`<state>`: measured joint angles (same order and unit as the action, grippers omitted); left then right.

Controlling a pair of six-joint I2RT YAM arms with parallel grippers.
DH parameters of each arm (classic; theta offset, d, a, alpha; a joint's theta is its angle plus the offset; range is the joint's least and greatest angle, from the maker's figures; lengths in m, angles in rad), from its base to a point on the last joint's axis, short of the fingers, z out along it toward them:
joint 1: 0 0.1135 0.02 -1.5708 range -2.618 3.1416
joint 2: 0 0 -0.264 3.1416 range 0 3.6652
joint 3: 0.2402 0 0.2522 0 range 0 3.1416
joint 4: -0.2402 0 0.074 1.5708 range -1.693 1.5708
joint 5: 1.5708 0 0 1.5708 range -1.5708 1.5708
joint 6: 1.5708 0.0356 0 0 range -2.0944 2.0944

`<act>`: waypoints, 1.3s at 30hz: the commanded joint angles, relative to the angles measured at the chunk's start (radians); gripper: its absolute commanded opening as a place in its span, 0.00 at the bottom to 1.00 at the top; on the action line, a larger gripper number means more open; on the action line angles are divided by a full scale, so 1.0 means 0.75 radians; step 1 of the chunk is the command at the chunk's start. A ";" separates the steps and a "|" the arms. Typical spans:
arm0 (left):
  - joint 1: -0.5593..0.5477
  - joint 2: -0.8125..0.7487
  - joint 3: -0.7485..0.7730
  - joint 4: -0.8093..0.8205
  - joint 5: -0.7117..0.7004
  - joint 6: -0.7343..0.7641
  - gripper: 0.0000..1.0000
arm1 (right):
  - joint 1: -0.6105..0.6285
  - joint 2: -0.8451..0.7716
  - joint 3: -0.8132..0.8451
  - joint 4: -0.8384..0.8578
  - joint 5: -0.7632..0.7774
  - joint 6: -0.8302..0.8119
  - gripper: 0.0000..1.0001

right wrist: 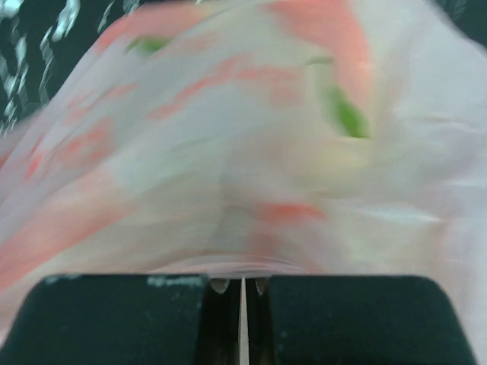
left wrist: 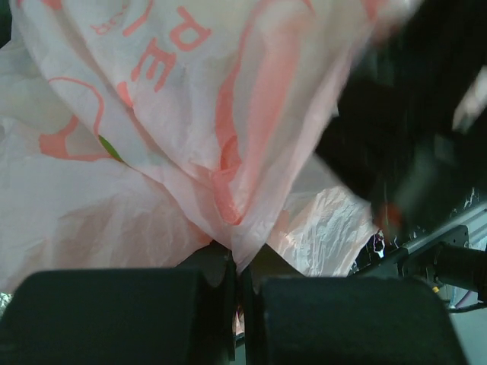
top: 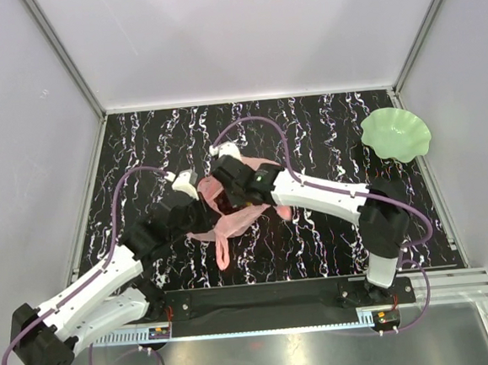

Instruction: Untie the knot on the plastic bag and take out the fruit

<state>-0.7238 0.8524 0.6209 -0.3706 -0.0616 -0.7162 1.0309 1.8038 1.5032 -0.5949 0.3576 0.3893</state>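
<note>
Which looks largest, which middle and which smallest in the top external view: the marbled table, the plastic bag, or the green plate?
1. marbled table
2. plastic bag
3. green plate
The bag is partly covered, so its lead over the plate is unsure.

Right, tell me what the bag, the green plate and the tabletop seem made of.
The plastic bag: thin translucent film, pinkish with red print, sharply crinkled. The green plate: smooth, wavy-rimmed, faintly glossy; moulded plastic or glazed ceramic, cannot tell which. The tabletop: black with white veining, marble-look, probably a printed surface rather than stone.
</note>
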 commanded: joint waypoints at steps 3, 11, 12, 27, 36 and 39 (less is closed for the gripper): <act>-0.033 -0.048 -0.095 0.079 0.064 -0.035 0.00 | -0.217 0.020 0.165 0.214 0.073 0.011 0.00; -0.125 -0.046 -0.179 0.130 0.045 -0.074 0.00 | -0.423 0.290 0.529 0.182 0.055 -0.028 0.00; -0.133 -0.046 -0.188 0.130 0.045 -0.076 0.00 | -0.456 0.315 0.605 0.161 0.053 -0.028 0.00; -0.166 0.074 -0.088 0.130 -0.112 -0.004 0.00 | -0.532 -0.143 0.211 0.206 -0.517 -0.149 0.01; -0.162 0.281 0.141 0.189 -0.229 0.139 0.00 | -0.420 -0.456 -0.079 0.133 -0.733 -0.210 0.20; -0.143 0.340 0.189 0.234 -0.245 0.200 0.00 | -0.407 -0.509 -0.139 0.098 -0.620 -0.192 0.20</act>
<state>-0.8417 1.0786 0.6914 -0.2760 -0.1883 -0.6407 0.7105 1.4509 1.4414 -0.4786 -0.1230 0.2665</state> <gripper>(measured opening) 0.016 0.200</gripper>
